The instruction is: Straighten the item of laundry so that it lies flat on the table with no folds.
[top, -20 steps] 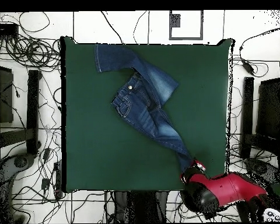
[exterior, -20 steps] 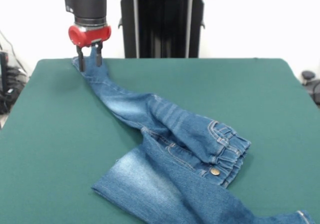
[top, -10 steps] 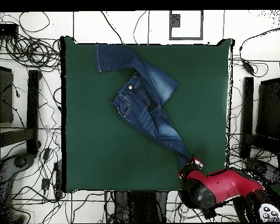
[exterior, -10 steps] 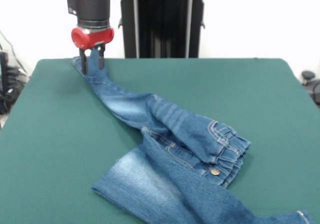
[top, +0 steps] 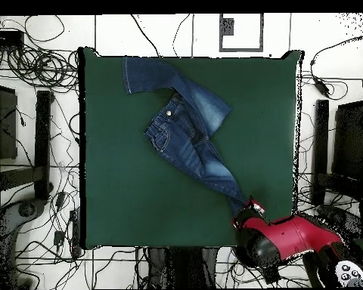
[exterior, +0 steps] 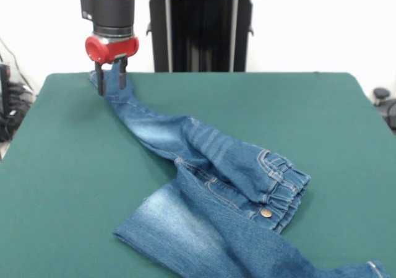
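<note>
The item of laundry (exterior: 229, 191) is a small pair of blue jeans lying crumpled on the green table (exterior: 322, 111). One leg stretches to the far left corner. The other leg is folded across the front, and the gathered waistband and metal button face right. My gripper (exterior: 110, 83) hangs over the end of the stretched leg. Its two fingers stand apart, one on each side of the cuff, so it is open. In the overhead view the jeans (top: 186, 136) run diagonally from the top left down to the gripper (top: 249, 212) near the table's (top: 124, 204) bottom right corner.
Tangled cables (top: 33, 68) and dark stands (top: 42, 136) surround the table on the floor. A black pedestal (exterior: 201, 27) rises behind the far edge. The stretched leg's cuff lies close to the table's corner and edge.
The gripper swayed slightly right, then came back left and sits a little lower over the cuff. The jeans have not visibly moved.
</note>
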